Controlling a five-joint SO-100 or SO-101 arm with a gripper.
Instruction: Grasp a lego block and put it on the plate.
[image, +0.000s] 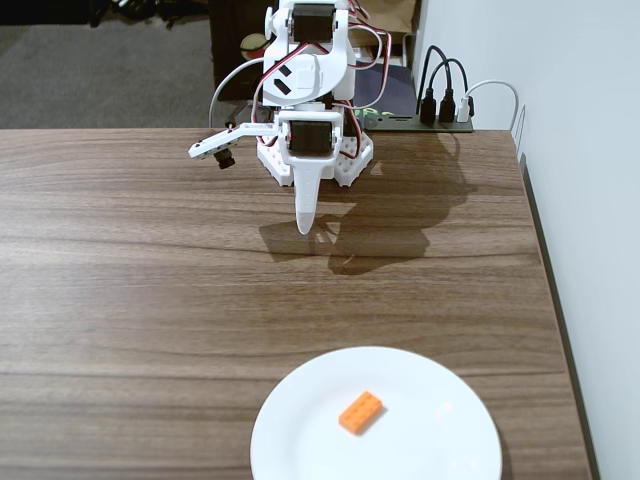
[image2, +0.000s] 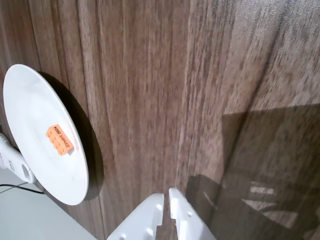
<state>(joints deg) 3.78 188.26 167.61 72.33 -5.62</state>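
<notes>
A small orange lego block (image: 361, 411) lies on the white round plate (image: 440, 440) at the front edge of the table in the fixed view. In the wrist view the same lego block (image2: 59, 139) rests near the middle of the plate (image2: 30, 105) at the far left. My white gripper (image: 305, 228) hangs point-down near the arm's base, far behind the plate. Its fingers are together in the wrist view, gripper (image2: 166, 194), with nothing between them.
The arm's white base (image: 318, 160) stands at the table's back edge. A power strip with black plugs (image: 440, 108) sits behind it. A white wall (image: 590, 200) runs along the table's right edge. Dark wood tabletop (image: 150, 300) spreads between base and plate.
</notes>
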